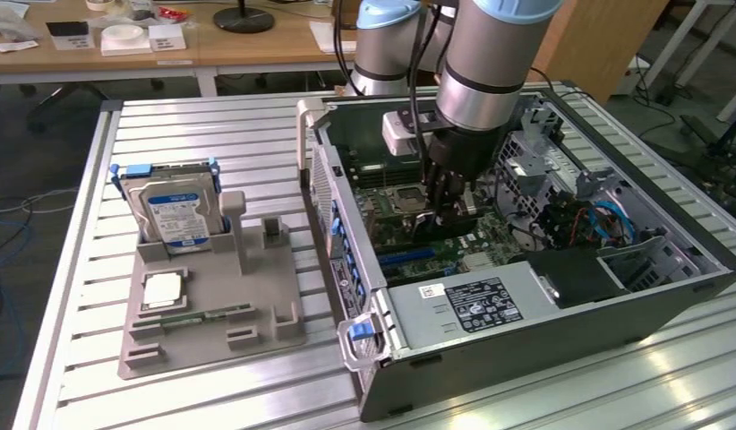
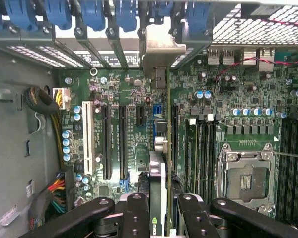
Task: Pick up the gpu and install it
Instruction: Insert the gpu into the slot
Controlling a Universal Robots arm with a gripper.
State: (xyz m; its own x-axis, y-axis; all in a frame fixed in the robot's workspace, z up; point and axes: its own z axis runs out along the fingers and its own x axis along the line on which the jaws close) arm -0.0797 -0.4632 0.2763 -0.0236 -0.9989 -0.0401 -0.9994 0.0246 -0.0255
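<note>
Jaws clamped on gpu (image 2: 158,191), edge-on above motherboard (image 2: 120,91), slot contact apparently hidden

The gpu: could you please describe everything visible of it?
The gpu is seen edge-on inside the open computer case, standing upright over the green motherboard. A thin green board edge runs its length, with a black shroud bearing a logo on one face and a silver metal bracket at the end by the case's rear slots. The gripper clasps it from both faces. Whether it sits in a slot is unclear.
</note>
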